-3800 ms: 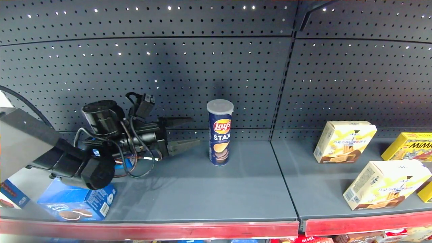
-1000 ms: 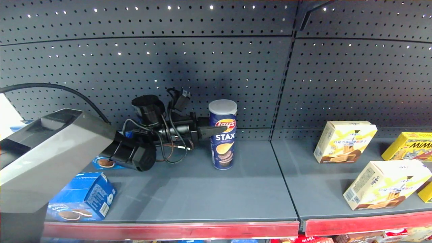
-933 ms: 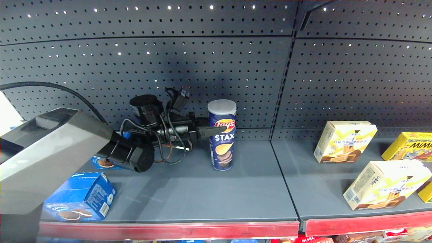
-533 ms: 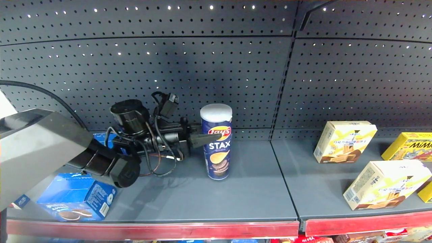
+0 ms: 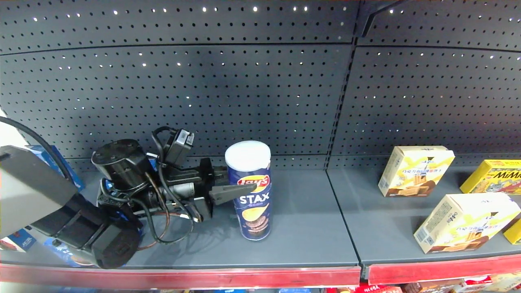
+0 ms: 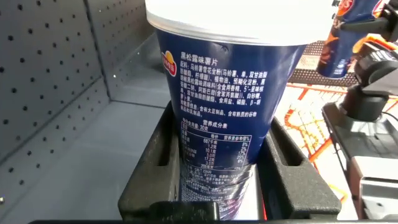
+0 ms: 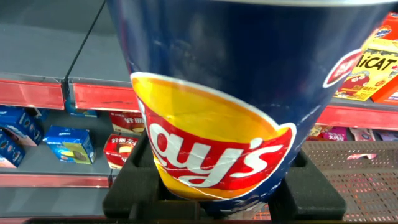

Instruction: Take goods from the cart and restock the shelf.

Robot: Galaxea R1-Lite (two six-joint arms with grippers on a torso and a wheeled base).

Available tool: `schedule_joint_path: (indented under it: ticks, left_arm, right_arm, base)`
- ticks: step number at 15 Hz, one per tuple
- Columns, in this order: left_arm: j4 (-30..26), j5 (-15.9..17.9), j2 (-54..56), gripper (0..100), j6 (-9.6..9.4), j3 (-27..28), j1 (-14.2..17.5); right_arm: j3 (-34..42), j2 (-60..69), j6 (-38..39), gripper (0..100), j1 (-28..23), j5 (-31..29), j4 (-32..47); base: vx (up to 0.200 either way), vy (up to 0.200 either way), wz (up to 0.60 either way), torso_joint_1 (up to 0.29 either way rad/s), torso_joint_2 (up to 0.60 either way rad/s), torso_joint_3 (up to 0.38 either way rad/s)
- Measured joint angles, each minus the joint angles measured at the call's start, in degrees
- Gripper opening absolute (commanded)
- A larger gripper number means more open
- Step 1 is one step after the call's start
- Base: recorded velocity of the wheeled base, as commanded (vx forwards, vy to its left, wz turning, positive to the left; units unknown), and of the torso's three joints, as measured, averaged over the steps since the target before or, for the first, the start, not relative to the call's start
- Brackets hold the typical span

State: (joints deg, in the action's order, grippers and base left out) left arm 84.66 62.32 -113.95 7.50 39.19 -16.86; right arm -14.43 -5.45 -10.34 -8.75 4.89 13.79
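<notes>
- Clamping the can (image 5: pixel 251 203) at mid-body with the left gripper (image 5: pixel 243 184); upright, on the front half of the shelf (image 5: pixel 301 232).
- Pinching a second can (image 7: pixel 211 93) in the right gripper (image 7: pixel 217 202), near the cart (image 7: pixel 364 171).
- Flanked by blue boxes (image 5: pixel 16 240) under the left arm and beige boxes (image 5: pixel 413 171) well apart on the right.

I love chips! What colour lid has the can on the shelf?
White; the lid shows best in the head view.
</notes>
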Motion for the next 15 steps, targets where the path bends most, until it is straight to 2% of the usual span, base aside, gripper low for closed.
schedule_joint_path:
  ticks: [8,11,15]
  left_arm:
    - [3.12,-0.24,2.21,0,-0.39,-8.68,-0.30]
    - [3.22,-0.33,1.88,0,-0.44,-9.22,-0.28]
    - [3.39,-0.35,0.39,0,-2.08,-9.13,-0.26]
  right_arm:
    - [0.00,0.00,0.00,0,-0.04,0.00,0.00]
    - [0.09,0.00,0.00,0,-0.04,0.00,0.02]
    - [0.13,0.00,-0.02,0,0.00,0.01,0.00]
  base:
    - [0.000,0.000,0.00,0.000,0.00,0.000]
    - [0.000,0.000,0.00,0.000,0.00,0.000]
    - [0.000,0.000,0.00,0.000,0.00,0.000]
